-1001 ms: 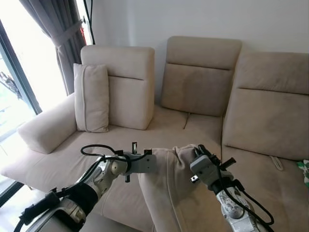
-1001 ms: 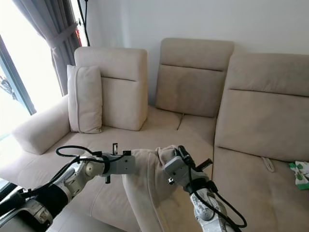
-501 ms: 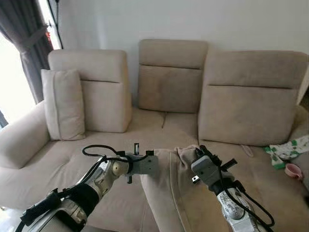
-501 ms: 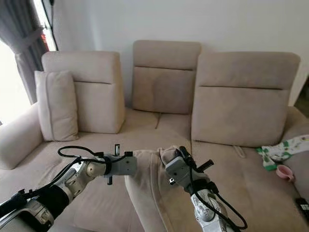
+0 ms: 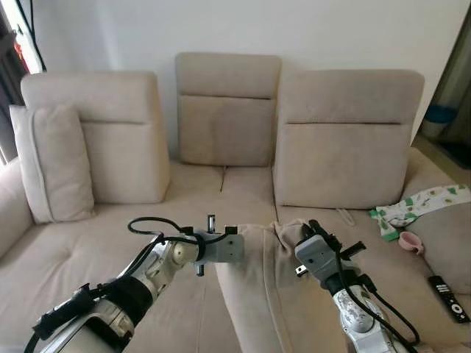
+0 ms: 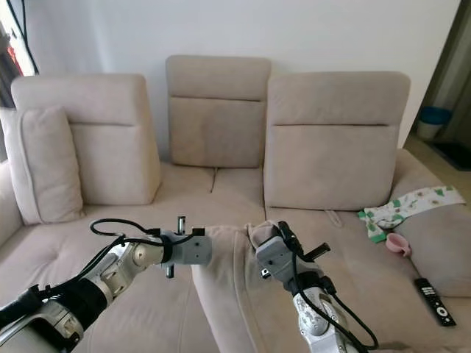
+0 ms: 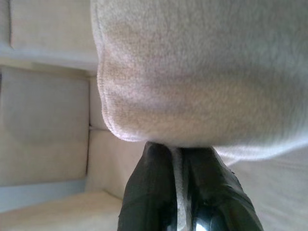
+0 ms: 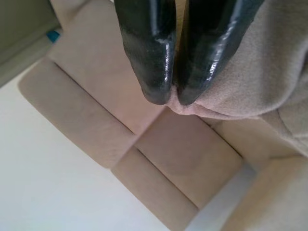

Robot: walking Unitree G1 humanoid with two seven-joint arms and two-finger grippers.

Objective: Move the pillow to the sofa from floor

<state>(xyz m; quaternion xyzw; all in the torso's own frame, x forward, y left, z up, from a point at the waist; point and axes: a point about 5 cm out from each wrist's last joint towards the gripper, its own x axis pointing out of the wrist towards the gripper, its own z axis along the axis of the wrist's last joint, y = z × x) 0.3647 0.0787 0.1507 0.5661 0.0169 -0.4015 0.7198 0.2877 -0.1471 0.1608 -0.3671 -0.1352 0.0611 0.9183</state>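
Note:
I hold a beige pillow (image 5: 257,294) up in front of the beige sofa (image 5: 199,193), gripped from both sides. My left gripper (image 5: 245,245) is shut on the pillow's left top corner; in the left wrist view its fingertips (image 7: 159,153) pinch the pillow's edge (image 7: 202,72). On the right top corner my right gripper (image 5: 285,234) is shut, its fingertips (image 8: 156,91) squeezing a fold of the fabric (image 8: 250,86). The pillow's lower part runs out of view at the bottom.
A second beige pillow (image 5: 45,163) leans upright at the sofa's left end. On the right seat lie a green-patterned cloth (image 5: 413,206), a small pink bowl (image 5: 408,241) and a black remote (image 5: 447,298). A blue object (image 5: 441,114) stands beyond the sofa's right end.
The camera has swung to the right, so the sofa sits further left and the cloth, bowl and remote have come into view. Both grippers keep the same hold on the pillow.

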